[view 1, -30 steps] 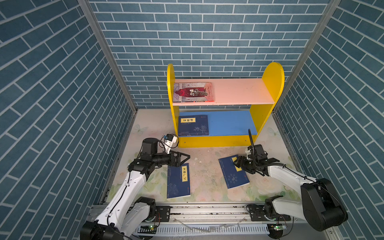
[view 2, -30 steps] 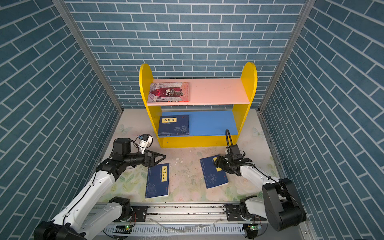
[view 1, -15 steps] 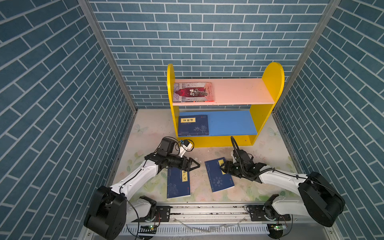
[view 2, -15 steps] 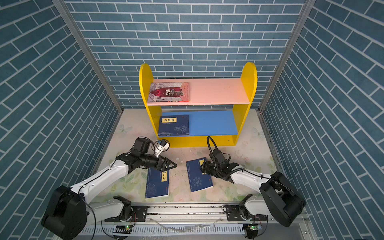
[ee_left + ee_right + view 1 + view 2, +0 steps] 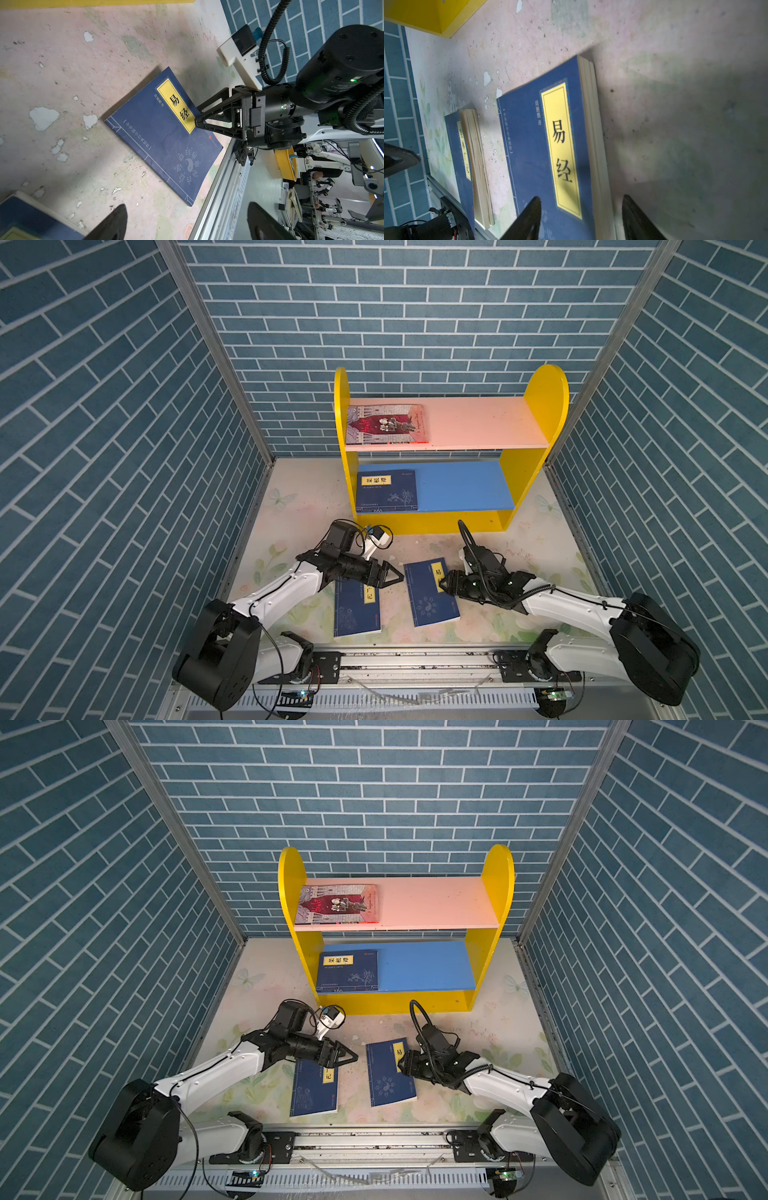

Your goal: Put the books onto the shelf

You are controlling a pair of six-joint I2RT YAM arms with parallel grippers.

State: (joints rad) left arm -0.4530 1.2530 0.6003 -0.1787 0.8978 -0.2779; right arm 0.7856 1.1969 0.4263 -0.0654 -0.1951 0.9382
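Top views, right gripper: the right gripper point(image 5: 442, 585) sits at the right long edge of the 易经 book point(image 5: 432, 597), lower middle of frame, and its arm stretches off to the lower right.
Right wrist view, jaws: spread apart and clamping nothing. One finger point(image 5: 527, 222) is over the cover beside the yellow label, the other past the page edge over bare floor point(image 5: 675, 104). Contact with the cover is unclear.
Left gripper: the left gripper point(image 5: 397, 577) is spread wide and empty above the upper end of the 笑林广记 book point(image 5: 356, 610), tips pointing right toward the 易经 book.
Edges and room: a narrow strip of floor separates the two books. Wider bare floor lies between them and the base of the shelf point(image 5: 544, 406). Both books' lower ends are near the front rail point(image 5: 415, 655).
Shelf: the grey-and-red book point(image 5: 386, 424) lies flat at the left of the pink board, and another navy book point(image 5: 386, 491) lies flat at the left of the blue board. Both boards are bare to the right.
Axis: the 易经 book lies cover up, its long axis up-down in frame, with the upper end toward the shelf and leaning slightly left. Its spine is on the left and its page edge on the right, facing the right gripper. The 笑林广记 book lies nearly parallel.
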